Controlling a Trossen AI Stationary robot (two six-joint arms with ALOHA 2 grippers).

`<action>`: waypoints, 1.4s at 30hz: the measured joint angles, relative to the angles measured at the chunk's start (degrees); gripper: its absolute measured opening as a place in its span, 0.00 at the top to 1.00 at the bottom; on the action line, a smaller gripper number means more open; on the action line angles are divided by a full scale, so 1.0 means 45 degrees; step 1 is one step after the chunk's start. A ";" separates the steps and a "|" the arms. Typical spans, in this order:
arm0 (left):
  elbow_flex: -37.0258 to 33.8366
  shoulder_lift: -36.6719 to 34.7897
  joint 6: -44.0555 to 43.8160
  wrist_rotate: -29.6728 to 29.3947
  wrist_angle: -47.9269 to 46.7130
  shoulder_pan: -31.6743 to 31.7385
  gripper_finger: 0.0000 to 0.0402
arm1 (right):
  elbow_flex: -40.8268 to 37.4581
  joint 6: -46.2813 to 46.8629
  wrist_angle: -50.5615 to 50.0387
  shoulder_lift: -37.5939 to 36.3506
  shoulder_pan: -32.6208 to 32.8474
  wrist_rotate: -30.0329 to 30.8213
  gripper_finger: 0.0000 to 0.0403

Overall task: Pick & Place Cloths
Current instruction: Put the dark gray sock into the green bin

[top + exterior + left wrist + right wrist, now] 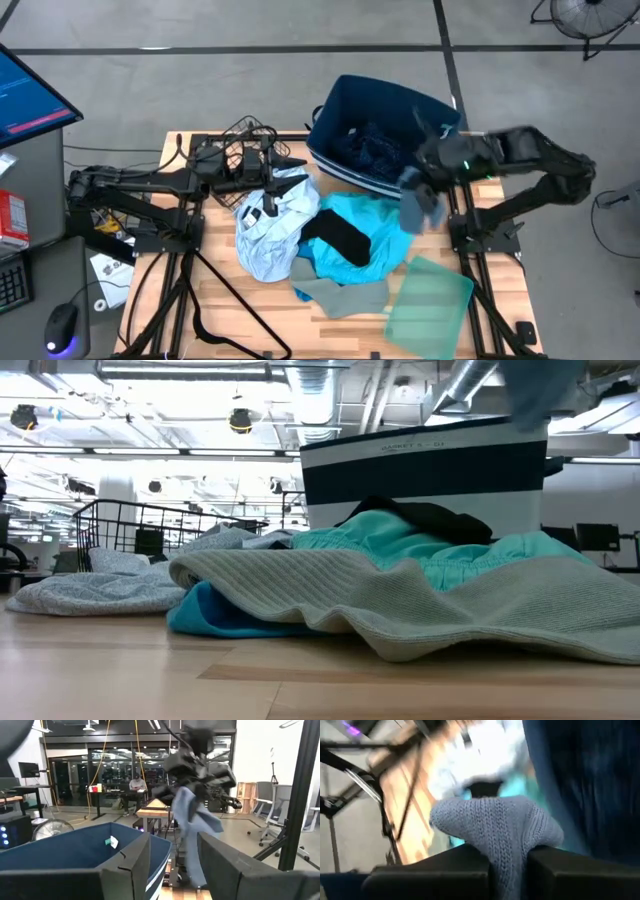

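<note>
Right pincer (pixel 418 195) carrying a blue-grey knit cloth (pixel 420 208) next to the navy bin (pixel 345 100)

The pincer is clamped on a bunched fold, with the cloth dangling in the air just off the bin's near corner. I'd lift until the tail clears the rim, then centre it over the opening before letting go, or it'll drape over the wall. The navy patterned cloth (pixel 372 148) is already inside. Left on the bench (pixel 230 300): pale blue-white (pixel 268 225), turquoise (pixel 372 225), small black (pixel 338 238) and grey (pixel 340 295) pieces. The green tray (pixel 432 298) sits close by. The left pincer (pixel 290 165) is parked over the pale cloth, fingers apart.
</note>
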 joint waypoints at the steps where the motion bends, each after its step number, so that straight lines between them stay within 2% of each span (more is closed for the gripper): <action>1: 0.0000 0.0000 -0.0003 0.0000 -0.0016 0.0035 0.63 | -0.0003 0.1039 -0.0702 -0.0033 0.0700 0.0303 1.00; 6: 0.0003 0.0000 -0.0006 -0.0049 -0.0050 0.0047 0.65 | -0.0019 0.5392 -0.2593 0.0597 0.4289 0.1159 1.00; 9: 0.0004 0.0000 -0.0006 -0.0063 -0.0066 0.0047 0.66 | -0.0019 0.6640 -0.2807 0.1381 0.5848 0.1313 1.00; 13: 0.0005 0.0000 -0.0006 -0.0267 -0.0066 0.0047 0.66 | -0.0023 0.7581 -0.3087 0.2656 0.7246 0.1318 1.00; 17: 0.0002 0.0000 -0.0006 -0.0415 -0.0064 0.0141 0.65 | -0.0218 0.8604 -0.3150 0.3686 0.8038 0.1204 1.00; 20: 0.0005 0.0000 -0.0006 -0.0418 -0.0066 0.0268 0.65 | -0.1315 0.9979 -0.2501 0.3901 0.8686 0.0696 1.00; 25: 0.0002 0.0000 -0.0006 -0.0416 -0.0066 0.0529 0.65 | -0.4076 1.1872 0.1215 0.3756 0.9823 0.0284 1.00; 33: 0.0005 0.0000 -0.0006 0.0121 -0.0066 0.0912 0.65 | -0.7905 1.3064 0.6253 0.3758 1.0191 0.0518 1.00; 38: 0.0005 0.0000 0.0000 0.0131 -0.0090 0.0990 0.65 | -0.9284 1.3821 0.6785 0.3754 1.0445 0.0263 1.00; 42: 0.0005 0.0000 0.0135 0.0131 -0.0365 0.0990 0.65 | -0.9813 1.4254 0.6775 0.3754 1.0785 0.0109 0.95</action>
